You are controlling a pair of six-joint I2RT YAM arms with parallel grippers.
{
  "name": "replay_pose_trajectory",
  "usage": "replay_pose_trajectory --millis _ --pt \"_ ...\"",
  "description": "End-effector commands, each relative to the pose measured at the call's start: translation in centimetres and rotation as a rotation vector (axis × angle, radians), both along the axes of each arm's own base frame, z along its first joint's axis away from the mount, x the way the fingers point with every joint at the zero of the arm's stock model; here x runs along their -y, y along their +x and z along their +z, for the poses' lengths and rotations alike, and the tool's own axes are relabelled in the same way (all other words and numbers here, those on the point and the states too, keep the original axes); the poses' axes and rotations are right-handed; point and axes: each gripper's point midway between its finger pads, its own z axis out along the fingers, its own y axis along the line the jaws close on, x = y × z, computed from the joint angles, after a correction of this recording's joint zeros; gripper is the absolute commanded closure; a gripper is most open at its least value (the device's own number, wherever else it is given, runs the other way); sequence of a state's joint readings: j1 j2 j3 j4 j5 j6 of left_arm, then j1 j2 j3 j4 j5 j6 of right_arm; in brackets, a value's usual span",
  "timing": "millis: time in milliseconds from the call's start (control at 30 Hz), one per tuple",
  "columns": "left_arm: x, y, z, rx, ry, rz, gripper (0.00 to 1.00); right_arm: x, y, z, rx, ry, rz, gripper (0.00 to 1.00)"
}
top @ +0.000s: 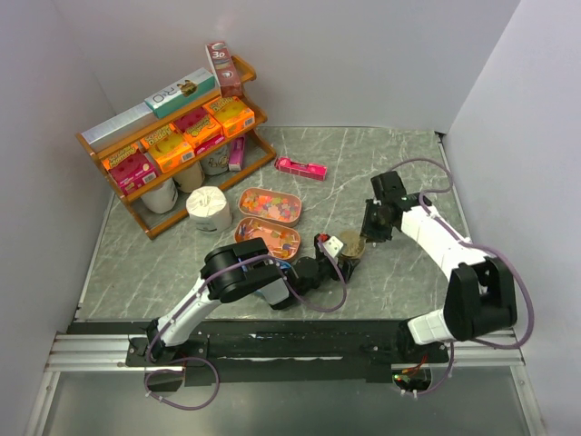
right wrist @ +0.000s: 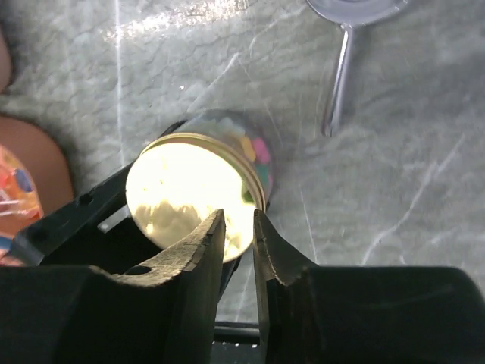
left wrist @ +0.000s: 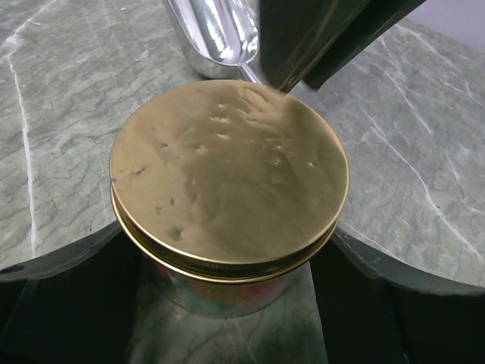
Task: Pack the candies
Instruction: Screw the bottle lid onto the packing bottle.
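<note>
A glass jar with a gold lid (left wrist: 227, 167) stands on the marble table, and candies (right wrist: 259, 150) show through its wall. My left gripper (left wrist: 227, 254) has a dark finger pressed on each side of the jar (top: 352, 245), shut on it. My right gripper (right wrist: 239, 218) hovers just above the lid's edge, its jaws a narrow gap apart with nothing between them. More loose candies fill two orange trays (top: 270, 204) (top: 268, 238) left of the jar. A metal scoop (left wrist: 216, 34) lies on the table just beyond the jar, its handle (right wrist: 337, 83) pointing toward it.
A wooden shelf (top: 172, 136) with orange and pink boxes stands at the back left, with white rolls (top: 209, 207) below and beside it. A pink box (top: 300, 167) lies behind the trays. White walls close in the table on the left, back and right.
</note>
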State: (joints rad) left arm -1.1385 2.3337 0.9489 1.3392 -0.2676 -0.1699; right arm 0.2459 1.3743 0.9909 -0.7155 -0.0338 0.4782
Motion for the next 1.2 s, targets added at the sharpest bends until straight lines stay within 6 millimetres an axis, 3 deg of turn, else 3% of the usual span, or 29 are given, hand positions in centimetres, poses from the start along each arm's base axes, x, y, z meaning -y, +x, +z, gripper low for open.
replay_pose_trajectory --millis 0,233,400,733,1100,1167 --pt "-5.4 -3.4 -12.8 -0.160 0.402 -0.037 0.54 0.0 3.1 0.8 0.090 -0.029 0.050 0.69" --pt "-5.3 -3.5 -12.8 -0.164 0.397 -0.040 0.54 -0.6 3.3 -0.3 0.091 -0.014 0.095 0.65" --pt "-5.4 -3.4 -12.9 -0.158 0.402 -0.039 0.55 -0.8 2.4 -1.6 0.039 0.006 0.105 0.81" --pt "-5.2 -3.5 -13.1 -0.166 0.403 -0.044 0.55 -1.3 -2.0 -4.9 -0.078 0.072 0.120 0.87" --pt "-5.2 -3.0 -14.3 -0.182 0.447 -0.016 0.55 -1.5 -8.0 -6.9 -0.185 0.149 0.112 0.89" --pt "-5.2 -3.0 -14.5 -0.182 0.454 -0.017 0.56 -2.1 -8.7 -6.4 -0.179 0.184 0.104 0.90"
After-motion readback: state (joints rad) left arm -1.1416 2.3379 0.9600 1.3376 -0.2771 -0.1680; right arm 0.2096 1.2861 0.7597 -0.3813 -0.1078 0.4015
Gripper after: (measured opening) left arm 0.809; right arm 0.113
